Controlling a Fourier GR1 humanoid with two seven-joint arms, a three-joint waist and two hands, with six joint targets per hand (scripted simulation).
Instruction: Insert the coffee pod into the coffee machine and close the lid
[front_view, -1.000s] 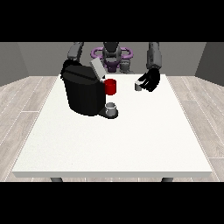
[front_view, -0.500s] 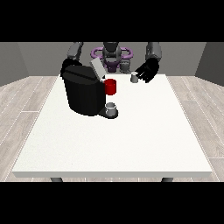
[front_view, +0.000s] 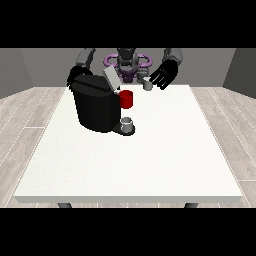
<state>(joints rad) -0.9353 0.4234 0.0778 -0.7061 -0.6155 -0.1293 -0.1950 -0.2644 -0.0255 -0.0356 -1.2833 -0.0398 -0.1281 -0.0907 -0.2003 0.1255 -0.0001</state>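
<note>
The black coffee machine (front_view: 95, 107) stands on the left half of the white table (front_view: 150, 160), its grey lid (front_view: 111, 78) tilted up and open. A red part (front_view: 127, 99) juts from its front, above a small grey cup (front_view: 127, 123) on the drip tray. The hand at the view's right (front_view: 165, 74) holds the small grey coffee pod (front_view: 148, 85) at its fingertips, in the air to the right of the lid. The hand at the view's left (front_view: 75, 75) sits behind the machine's far corner, partly hidden.
The robot's torso (front_view: 127, 62) rises behind the table's far edge. The machine takes up the far left of the table and stands between the two hands. Grey plank floor surrounds the table.
The hand at the view's right has risen from the table with the pod and moved left towards the open lid. The machine and the other hand have stayed put.
</note>
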